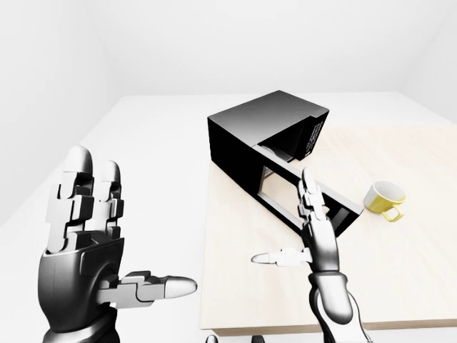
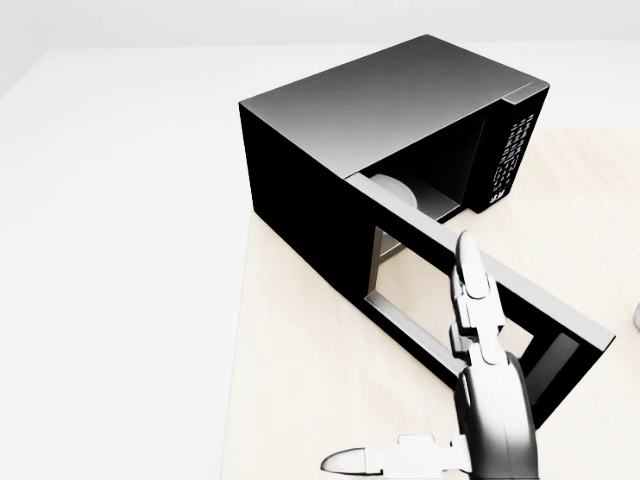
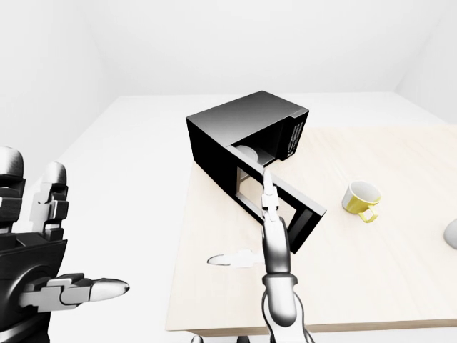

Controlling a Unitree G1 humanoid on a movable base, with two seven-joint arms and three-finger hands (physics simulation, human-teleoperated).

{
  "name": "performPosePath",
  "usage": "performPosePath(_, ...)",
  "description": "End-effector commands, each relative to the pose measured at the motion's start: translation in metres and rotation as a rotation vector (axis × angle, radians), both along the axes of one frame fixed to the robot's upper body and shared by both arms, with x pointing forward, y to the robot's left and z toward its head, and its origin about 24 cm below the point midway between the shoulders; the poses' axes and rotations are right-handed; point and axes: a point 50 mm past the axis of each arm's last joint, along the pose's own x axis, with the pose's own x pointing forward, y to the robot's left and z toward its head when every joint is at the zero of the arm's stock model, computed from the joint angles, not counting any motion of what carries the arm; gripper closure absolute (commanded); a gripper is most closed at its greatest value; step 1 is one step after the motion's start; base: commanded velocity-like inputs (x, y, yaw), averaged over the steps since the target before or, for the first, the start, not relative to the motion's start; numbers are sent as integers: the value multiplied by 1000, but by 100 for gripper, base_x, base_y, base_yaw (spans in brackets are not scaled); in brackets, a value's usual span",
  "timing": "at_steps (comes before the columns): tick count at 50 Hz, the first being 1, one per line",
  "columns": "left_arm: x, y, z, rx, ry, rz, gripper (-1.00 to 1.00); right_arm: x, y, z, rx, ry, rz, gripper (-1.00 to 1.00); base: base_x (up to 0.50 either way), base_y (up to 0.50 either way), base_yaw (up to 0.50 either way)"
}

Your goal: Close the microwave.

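A black microwave [image 2: 380,100] stands on the pale wooden table [image 1: 400,279], near its left edge. Its door [image 2: 405,325] hangs wide open, swung out toward the bottom right of the head view, and a glass turntable [image 2: 395,190] shows inside. My right hand [image 2: 420,380] is open and turned edge-on. Its straight fingers [image 2: 470,290] point up across the door's window and its thumb sticks out to the left. Whether the fingers touch the door I cannot tell. My left hand [image 1: 121,236] is open at the lower left of the left-eye view, off the table and holding nothing.
A yellow cup [image 1: 384,199] stands upright on the table, to the right of the door's free end. A small grey object [image 3: 451,232] shows at the right edge of the right-eye view. White floor surrounds the table.
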Motion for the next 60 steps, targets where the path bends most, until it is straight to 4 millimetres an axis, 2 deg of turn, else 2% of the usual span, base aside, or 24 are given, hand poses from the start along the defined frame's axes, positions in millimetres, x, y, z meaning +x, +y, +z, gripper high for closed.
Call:
performPosePath(1,1,0,-1,3,4,1,-100,13,2,-20,-10,47,-8,-100,0,0,0)
performPosePath(19,1,0,-1,4,5,1,-100,16,5,-27,-6,70,-2,-100,0,0,0)
performPosePath(28,1,-1,-2,5,10,0,-100,23,5,-33,5,90,0,-100,0,0,0)
performPosePath(37,2,-1,-2,5,12,-1,-100,44,-5,-29,22,80,-54,-100,0,0,0)
performPosePath(46,2,-1,-2,5,15,-1,-100,63,-9,-15,34,51,-87,-100,0,0,0)
performPosePath(60,1,-1,-2,5,15,1,-100,82,-14,-16,40,62,-110,-100,0,0,0)
